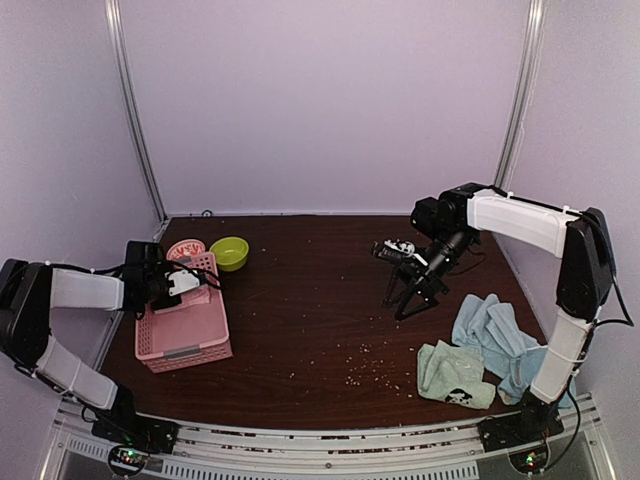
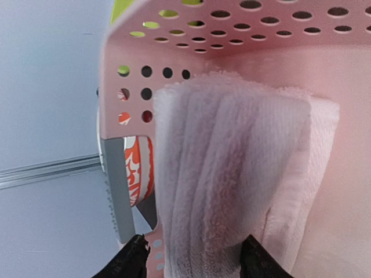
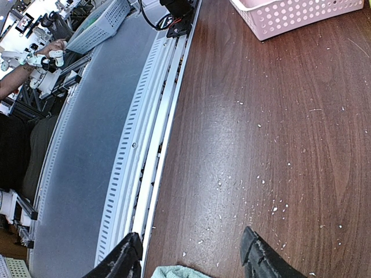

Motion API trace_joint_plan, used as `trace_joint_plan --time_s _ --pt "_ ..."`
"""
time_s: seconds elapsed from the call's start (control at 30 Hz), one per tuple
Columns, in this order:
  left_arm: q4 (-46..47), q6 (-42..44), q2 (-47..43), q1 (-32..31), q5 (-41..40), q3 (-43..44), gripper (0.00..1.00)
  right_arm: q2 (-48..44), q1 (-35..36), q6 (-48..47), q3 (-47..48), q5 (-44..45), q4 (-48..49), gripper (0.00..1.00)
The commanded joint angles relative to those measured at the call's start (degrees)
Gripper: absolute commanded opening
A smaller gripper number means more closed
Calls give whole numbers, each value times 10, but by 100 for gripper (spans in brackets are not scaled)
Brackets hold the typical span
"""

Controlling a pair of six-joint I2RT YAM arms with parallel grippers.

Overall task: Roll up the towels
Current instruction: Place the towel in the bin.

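Note:
A folded pink towel (image 2: pixel 232 174) lies inside the pink latticed basket (image 1: pixel 185 335) at the left, against the basket's far wall. My left gripper (image 1: pixel 198 288) reaches into the basket. In the left wrist view this gripper (image 2: pixel 194 262) is open, with a finger on either side of the towel and a sliver of basket wall showing beside the left finger. A light blue towel (image 1: pixel 490 332) and a mint green towel (image 1: pixel 455 372) with a dark mark lie crumpled at the right front. My right gripper (image 1: pixel 405 298) hangs open above the table left of them, nothing between its fingers (image 3: pixel 264 260). The mint towel's edge (image 3: pixel 174 272) shows below it.
A lime green bowl (image 1: pixel 229 252) and a red-and-white patterned dish (image 1: pixel 186 250) stand behind the basket. Pale crumbs (image 1: pixel 365 362) are scattered over the dark wooden table. The table's front rail (image 3: pixel 145 162) runs close to the right gripper.

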Motion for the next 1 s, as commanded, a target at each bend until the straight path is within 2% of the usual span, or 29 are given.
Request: trace_joint_plan --time_s 0.0,0.23,0.3,0.33,0.5,0.63,0.7,0.73,0.8,0.9,0.93,0.97 --pt "-12 6 -49 5 31 -21 57 -9 6 -7 -5 -2 -9 59" --pt "-52 12 -57 4 46 -13 58 -16 11 -6 -5 0 -9 59" --pt "-81 5 -60 4 52 7 61 -17 11 -6 -6 0 -9 59" --pt "-99 2 -64 3 53 18 66 -17 11 -5 -5 0 -9 59" --pt "-203 -5 -120 -16 48 52 67 -16 14 -5 -4 -2 -9 60" --pt "-294 -47 -167 -32 64 107 68 -8 15 -3 -1 0 -9 60" --pt "-325 -94 -178 -48 81 144 65 -3 15 0 2 2 -9 60" --pt "-332 -124 -180 -56 86 158 63 -1 15 1 5 4 -9 60" --pt "-326 -193 -184 -74 87 180 53 3 15 6 12 5 -9 60" --pt "-303 -394 -177 -79 42 203 18 8 15 12 18 6 -8 60" --pt "-315 -466 -163 -78 15 216 0 10 14 13 19 7 -8 60" --pt "-346 -533 -133 -78 -14 233 0 13 14 13 19 8 -8 60"
